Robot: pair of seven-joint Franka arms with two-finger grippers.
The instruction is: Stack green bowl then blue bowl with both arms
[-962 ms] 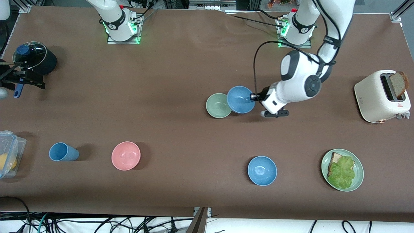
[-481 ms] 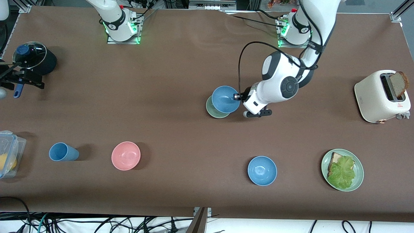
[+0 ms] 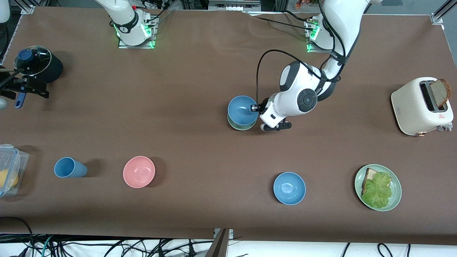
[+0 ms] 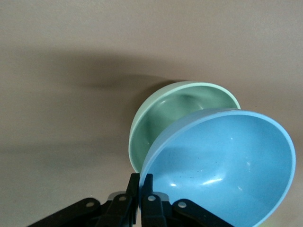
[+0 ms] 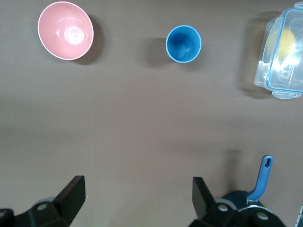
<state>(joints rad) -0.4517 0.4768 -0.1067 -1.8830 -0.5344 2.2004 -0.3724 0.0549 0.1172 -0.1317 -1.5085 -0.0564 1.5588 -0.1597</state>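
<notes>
The pale green bowl [image 3: 243, 126] stands mid-table and shows only as a rim crescent under the blue bowl [image 3: 242, 109]. My left gripper [image 3: 254, 107] is shut on the blue bowl's rim and holds it over the green bowl. In the left wrist view my left gripper [image 4: 141, 182] pinches the rim of the tilted blue bowl [image 4: 227, 161], which overlaps the green bowl [image 4: 175, 106]. I cannot tell whether the two bowls touch. My right gripper [image 3: 28, 87] waits open and empty at the right arm's end of the table, and its own view [image 5: 137, 194] shows the black pot by its fingers.
A second blue bowl [image 3: 289, 188], a pink bowl [image 3: 139, 171] and a blue cup [image 3: 69, 167] stand nearer the front camera. A green plate [image 3: 395, 200] with lettuce and a toaster [image 3: 421, 107] are at the left arm's end. A black pot [image 3: 37, 64] and a plastic container [image 3: 9, 169] are at the right arm's end.
My left gripper has carried the blue bowl toward the right arm's end, from beside the green bowl to over it. The right gripper has not moved.
</notes>
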